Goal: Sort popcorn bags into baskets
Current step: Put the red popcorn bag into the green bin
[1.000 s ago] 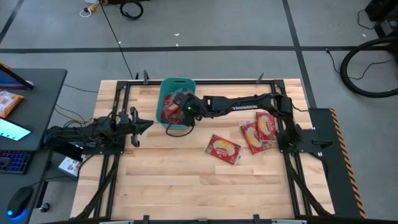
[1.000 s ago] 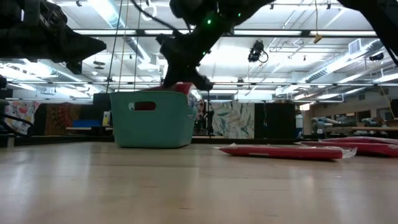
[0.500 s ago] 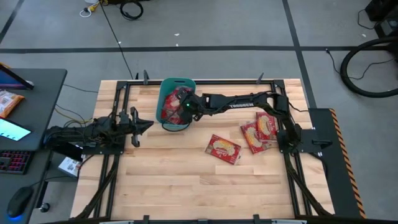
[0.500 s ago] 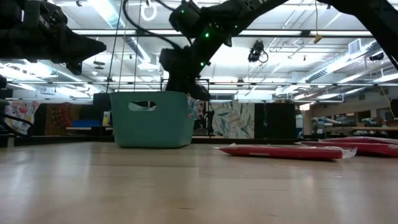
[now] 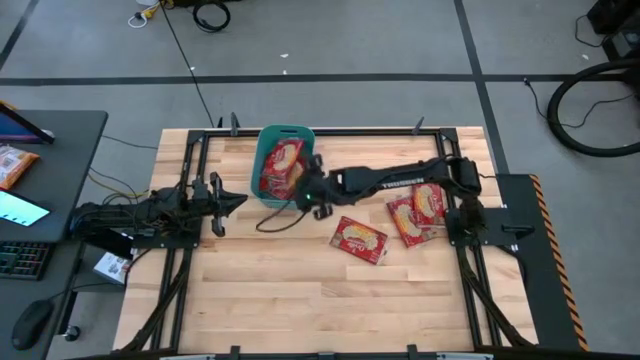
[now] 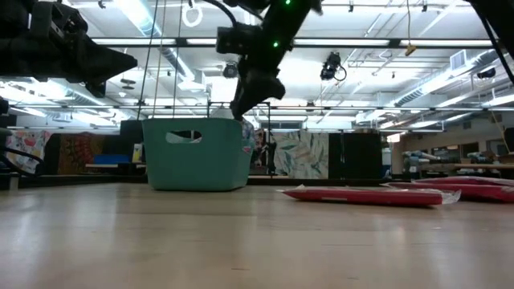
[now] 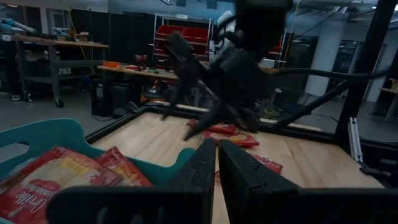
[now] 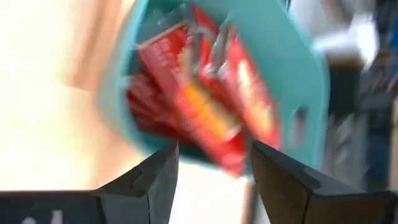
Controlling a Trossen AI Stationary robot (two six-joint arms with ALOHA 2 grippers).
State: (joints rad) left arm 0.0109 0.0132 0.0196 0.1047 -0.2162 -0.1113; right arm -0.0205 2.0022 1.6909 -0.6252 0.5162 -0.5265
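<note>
Basket: the teal plastic bin (image 5: 283, 166) sits in the upper middle of the high view, near the table's far edge; rounded corners, thick rim, a handle slot in the wall that faces the low view.
Basket contents: several red glossy popcorn bags in the bin (image 5: 281, 167), piled and overlapping, the top 1 showing its cream-yellow picture; in my right wrist view they lean against each other inside the teal wall.
Loose bags: 1 bag (image 5: 360, 239) lies flat and alone at the middle of the high view; a cluster of 2 or 3 overlapping bags (image 5: 419, 211) lies to its right, near my right arm's base.
Writing: white print on the bags, too small to read; in the left wrist view a word on the nearest bag starts "Orville", the rest cut off.
Table: pale wooden planks (image 5: 300, 300) inside a black metal frame.
My right pincer (image 5: 316, 193): at the bin's lower right corner in the high view, just above its rim in the low view; fingers spread apart, nothing between them.
My left pincer (image 5: 236, 201): waiting left of the bin, pointing toward it; fingers pressed nearly together, holding nothing.
</note>
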